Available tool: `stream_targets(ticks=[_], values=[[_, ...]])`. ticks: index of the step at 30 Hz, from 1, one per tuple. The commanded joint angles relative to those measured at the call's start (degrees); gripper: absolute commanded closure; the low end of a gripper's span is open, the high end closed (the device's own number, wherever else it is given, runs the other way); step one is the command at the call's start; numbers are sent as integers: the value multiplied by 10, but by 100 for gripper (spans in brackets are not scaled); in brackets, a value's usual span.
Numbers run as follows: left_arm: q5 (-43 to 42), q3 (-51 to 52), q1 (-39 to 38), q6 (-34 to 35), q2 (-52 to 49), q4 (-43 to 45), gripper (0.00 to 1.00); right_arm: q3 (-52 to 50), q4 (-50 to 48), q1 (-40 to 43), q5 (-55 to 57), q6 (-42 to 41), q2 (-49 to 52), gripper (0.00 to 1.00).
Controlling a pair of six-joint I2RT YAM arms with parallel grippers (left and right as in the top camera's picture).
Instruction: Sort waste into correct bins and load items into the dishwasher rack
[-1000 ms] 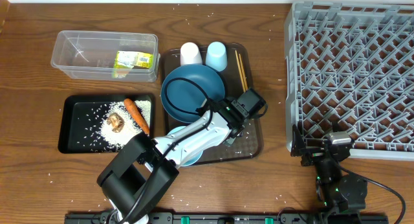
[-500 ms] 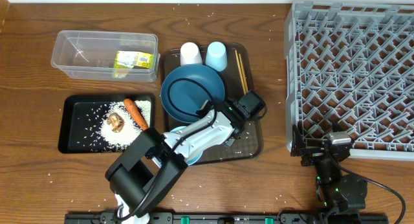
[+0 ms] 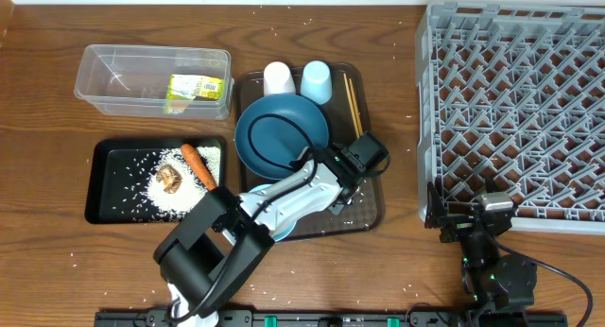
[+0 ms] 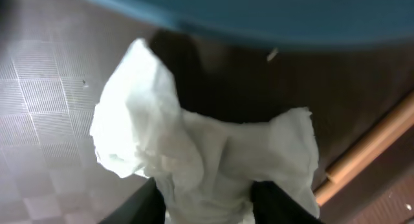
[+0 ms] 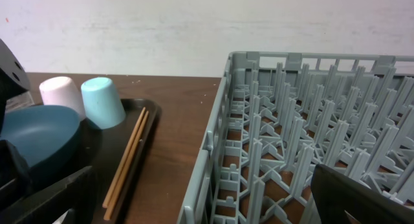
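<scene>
My left gripper [image 4: 207, 201] is closing on a crumpled white paper napkin [image 4: 194, 140], low over the right part of the brown serving tray [image 3: 367, 209], beside the blue plate [image 3: 281, 130] and chopsticks [image 3: 353, 102]. The white cup [image 3: 278, 78] and light-blue cup [image 3: 316, 80] stand at the tray's back. The bowl [image 3: 276, 231] is mostly hidden under my left arm. The carrot [image 3: 199, 166], brown lump [image 3: 171, 178] and rice [image 3: 180, 199] lie in the black tray [image 3: 109, 190]. The wrapper [image 3: 197, 88] lies in the clear container [image 3: 123, 77]. My right gripper [image 5: 204, 201] is open and empty at the rack's [image 3: 515, 110] front left corner.
Loose rice grains are scattered over the wooden table around the trays. The rack's left wall [image 5: 213, 153] stands close to my right gripper, and the chopsticks [image 5: 126, 162] and cups show to its left.
My left arm has shifted a little and its gripper has dropped slightly toward the tray's front. The right arm has not moved.
</scene>
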State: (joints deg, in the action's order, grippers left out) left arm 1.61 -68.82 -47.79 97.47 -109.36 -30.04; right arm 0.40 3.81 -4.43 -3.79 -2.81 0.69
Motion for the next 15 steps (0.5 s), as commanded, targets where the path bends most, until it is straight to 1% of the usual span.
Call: stream_targets(ticks=[1,3,4,9,13,15], values=[[-24,5,2,-19,34,-3,75,-1,2,10,4,-8,-3,1],[-27,5,2,-22,45,-3,89,-1,2,10,4,-8,-3,1],[-27,5,2,-33,50,-3,94,-1,2,10,4,-8,-3,1],[-31,5,2,-78,93,-3,93,-1,2,10,4,-8,-3,1],[-39,5,2,-90,149,-3,94,-1,2,10,4,-8,-3,1],[-23,5,4,-98,180,-3,94,-1,2,10,4,-8,-3,1]])
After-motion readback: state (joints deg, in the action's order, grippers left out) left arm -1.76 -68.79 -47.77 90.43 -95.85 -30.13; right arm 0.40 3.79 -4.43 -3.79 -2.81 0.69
